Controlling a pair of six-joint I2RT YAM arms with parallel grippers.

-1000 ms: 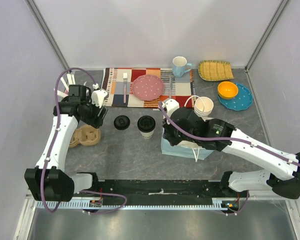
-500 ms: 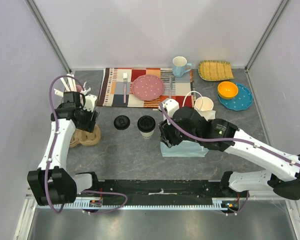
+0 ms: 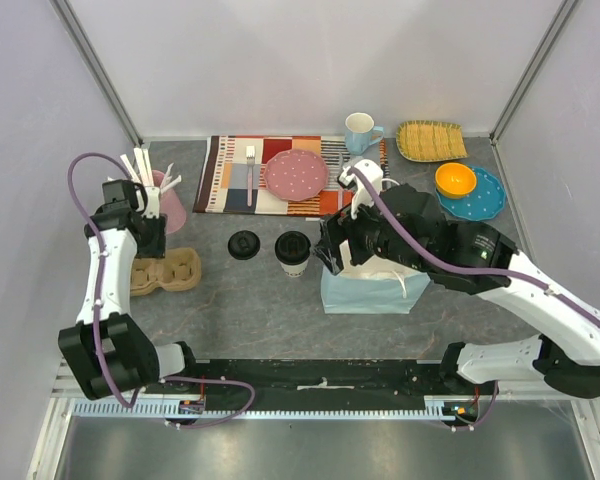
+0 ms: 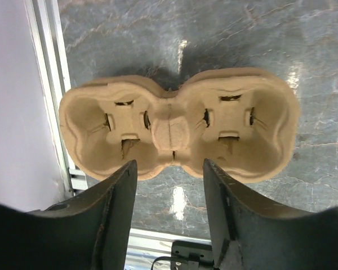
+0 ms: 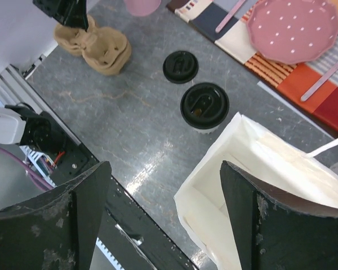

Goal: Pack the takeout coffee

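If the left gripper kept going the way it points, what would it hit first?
The left gripper, jaws open, points down at the pulp cup carrier; it would likely meet the carrier's middle ridge first. Its height above the carrier is unclear.

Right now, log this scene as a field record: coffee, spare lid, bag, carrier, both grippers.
coffee: cream paper cup capped with round black plastic lid, upright, outside the bag
spare lid: second round black plastic lid, lying flat beside the cup
bag: pale paper bag, standing open
carrier: tan moulded pulp two-cup carrier, both wells empty
left gripper: open, above the carrier
right gripper: open, empty, over the bag
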